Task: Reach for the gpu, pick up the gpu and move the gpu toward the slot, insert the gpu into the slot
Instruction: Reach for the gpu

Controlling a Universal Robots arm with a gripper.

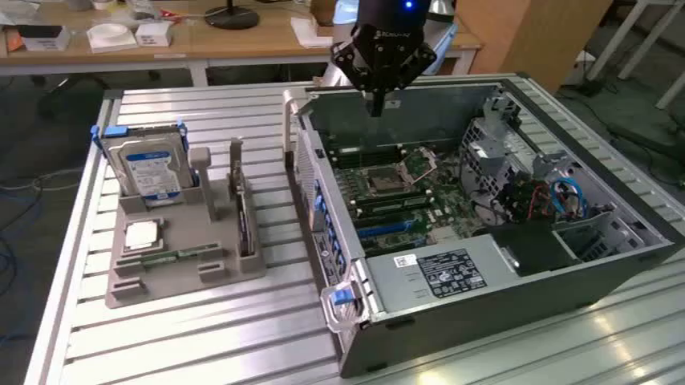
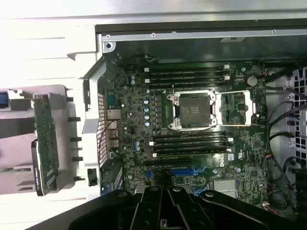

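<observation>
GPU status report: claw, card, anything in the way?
Claw shut, empty, over the open computer case. GPU upright in grey holder beside case, untouched. Case wall between them.

Closed claw [image 2: 165, 206] above motherboard [image 2: 192, 124]

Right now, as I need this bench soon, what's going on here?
The arm's gripper hangs shut and empty over the open computer case, above its motherboard. The gpu stands on edge in the grey holder beside the case, on the exterior view's left, near the hard drive. It has not been picked up yet.
</observation>
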